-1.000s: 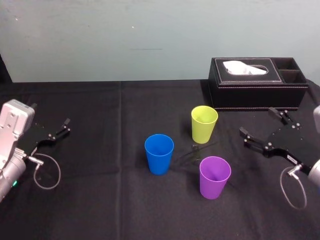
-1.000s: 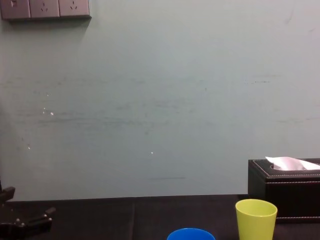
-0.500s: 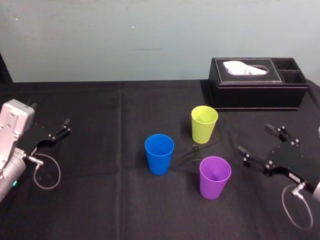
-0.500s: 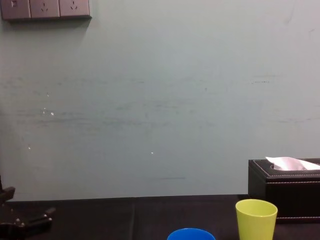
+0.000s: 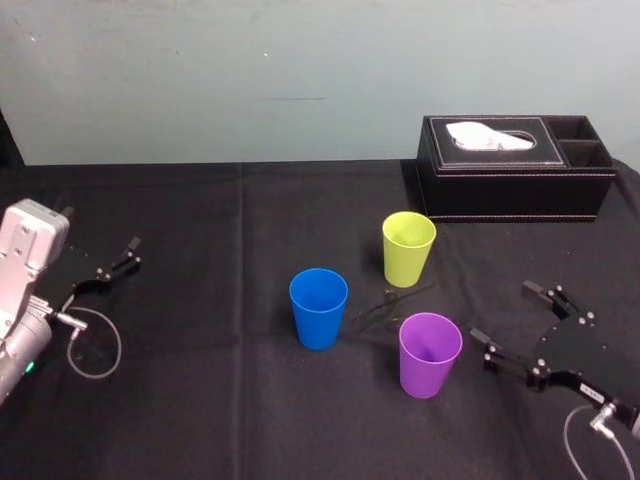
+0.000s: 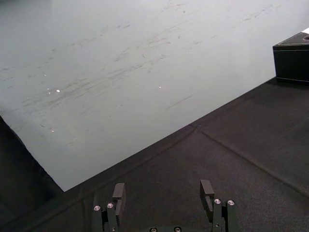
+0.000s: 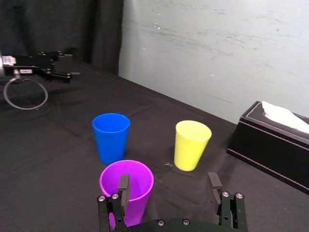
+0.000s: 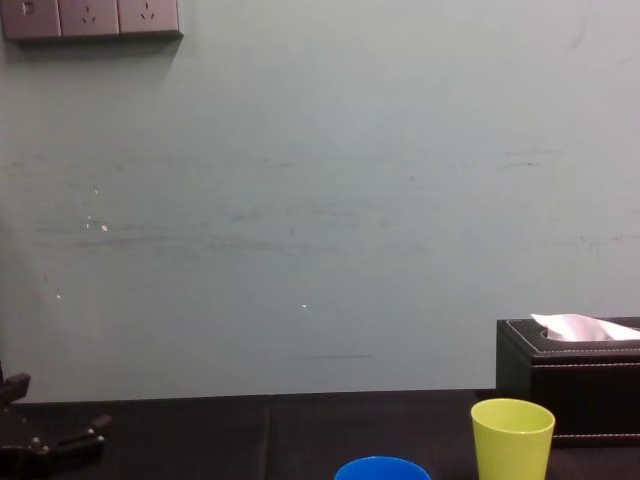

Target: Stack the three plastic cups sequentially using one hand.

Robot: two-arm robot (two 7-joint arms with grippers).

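Three plastic cups stand upright and apart on the black cloth: a blue cup [image 5: 318, 308] at centre, a yellow-green cup [image 5: 409, 248] behind it to the right, and a purple cup [image 5: 430, 354] nearest me. My right gripper [image 5: 505, 315] hovers just right of the purple cup, open and holding nothing. In the right wrist view the right gripper [image 7: 168, 181] points toward the purple cup [image 7: 128, 186], with the blue cup [image 7: 111, 137] and the yellow-green cup [image 7: 192, 144] beyond. My left gripper [image 5: 128, 254] rests open at the far left.
A black leather tissue box [image 5: 515, 168] sits at the back right, behind the yellow-green cup. The black tablecloth [image 5: 200, 400] runs back to a pale wall. A cable loop [image 5: 95, 345] hangs by the left arm.
My right gripper has moved toward the near edge of the table and closer to the purple cup, staying open. The cups and the left arm have not moved.
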